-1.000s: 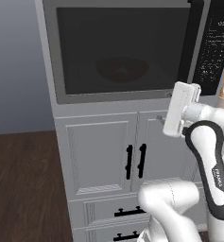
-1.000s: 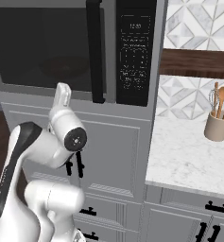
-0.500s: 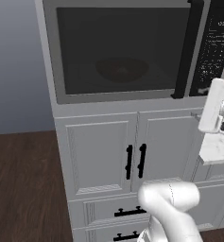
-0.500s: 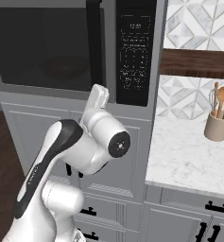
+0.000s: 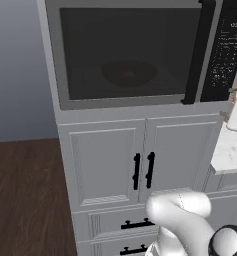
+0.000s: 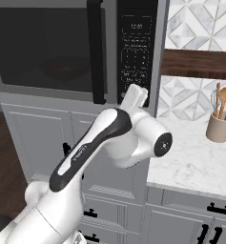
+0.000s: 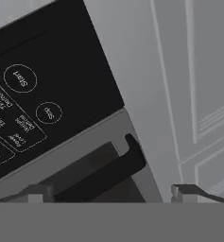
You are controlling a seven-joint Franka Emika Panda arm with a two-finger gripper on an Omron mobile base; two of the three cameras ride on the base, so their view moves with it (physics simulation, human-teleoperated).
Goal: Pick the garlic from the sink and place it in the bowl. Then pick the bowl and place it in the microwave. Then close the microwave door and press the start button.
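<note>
The claw (image 7: 112, 193) stands spread wide with nothing between its jaws, its two small tips rising at about 5 and 7 o'clock in the hand view, close in front of the lower corner of the black control panel (image 7: 42, 94). On that panel, a round Start button (image 7: 20, 78) sits at 10 o'clock and a smaller round Stop button (image 7: 48, 113) lies just below it toward the centre. The lower end of the black handle bar (image 7: 104, 174) crosses the frame at 6 o'clock, beside the panel. In the right base view the white hand (image 6: 134, 97) points up at the bottom edge of the panel, the arm (image 6: 93, 143) bending up from 7 o'clock. Outward from there, the microwave (image 6: 76, 47) is built in above pale grey panelled cabinets (image 5: 140, 165) with black pull handles. The microwave door (image 5: 125, 55) is shut, and through its dark tinted glass the bowl (image 5: 129, 73) shows dimly inside, at 12 o'clock in the left base view; whether the garlic lies in it cannot be told. At 3 o'clock in the right base view a white marble counter (image 6: 195, 164) carries a tan crock of wooden utensils (image 6: 220, 121) against a grey-and-white geometric tile wall (image 6: 200, 28) crossed by a dark wood shelf (image 6: 199, 64). Dark wood flooring (image 5: 25, 200) runs at 8 o'clock in the left base view below a plain grey-blue wall (image 5: 15, 70).
</note>
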